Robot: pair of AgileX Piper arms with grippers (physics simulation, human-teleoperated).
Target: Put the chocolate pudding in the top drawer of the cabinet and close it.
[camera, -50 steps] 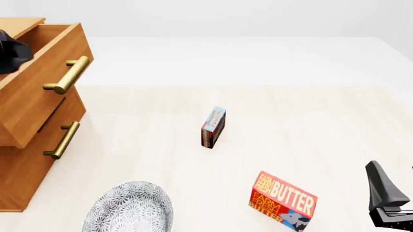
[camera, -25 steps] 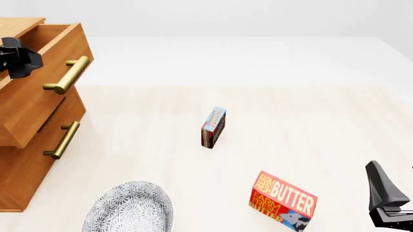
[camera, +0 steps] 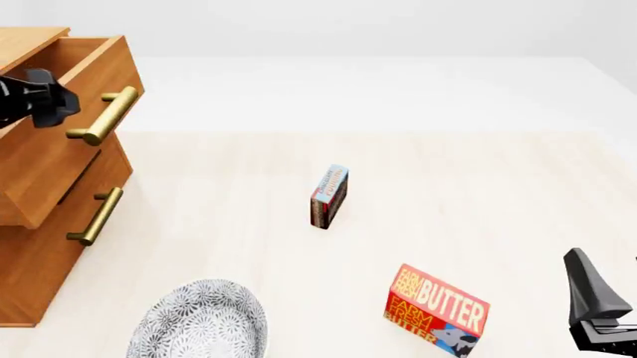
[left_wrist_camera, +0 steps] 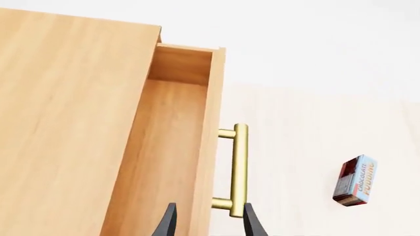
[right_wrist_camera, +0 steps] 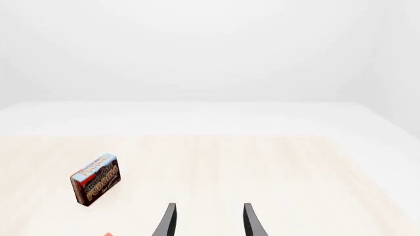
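Red butter box [camera: 438,310] near front edge, right of centre, standing on long side, yellow-white lettering, blue patch at lower corner. Patterned grey-white bowl [camera: 199,321] at front left, cut off by frame bottom. Both on pale wood-grain tabletop [camera: 478,194], well apart. White surface beyond.

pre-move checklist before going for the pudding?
1. Top drawer open: ok, pulled out.
2. Drawer inside free: ok for the part the left wrist view shows.
3. Pudding reachable: ok, standing on edge mid-table, nothing touching it.
4. Left claw empty: ok, open, straddling the drawer front beside the handle.
5. Right claw empty: ok, open, holding nothing.
6. Butter out of the way: cannot tell, the right claw's path to the pudding is not shown.
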